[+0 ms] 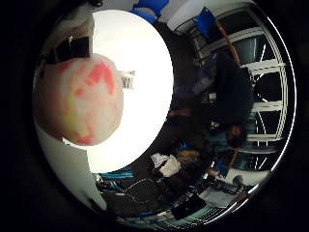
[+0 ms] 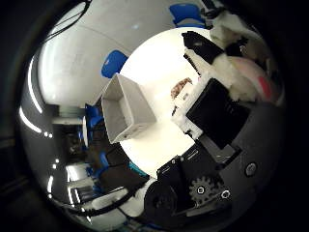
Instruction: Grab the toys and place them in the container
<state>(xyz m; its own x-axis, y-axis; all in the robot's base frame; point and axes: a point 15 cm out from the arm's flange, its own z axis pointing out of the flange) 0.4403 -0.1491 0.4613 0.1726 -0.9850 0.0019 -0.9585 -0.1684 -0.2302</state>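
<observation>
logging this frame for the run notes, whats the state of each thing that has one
pink and yellow ball toy: close against the palm, lifted off the table
hand: fingers curled round the ball toy
grey container: open-topped, standing on the table, nothing visible inside from this angle
brown toy: lying on the table, not yet picked up
white table: bears the container and the brown toy

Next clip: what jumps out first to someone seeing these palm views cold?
A pink, red and yellow mottled ball toy fills much of the little finger side view, close to the palm, with the hand curled round it. Beyond it, on the round white table, stands an open grey container, with a small brownish toy lying on the table beside it.
</observation>
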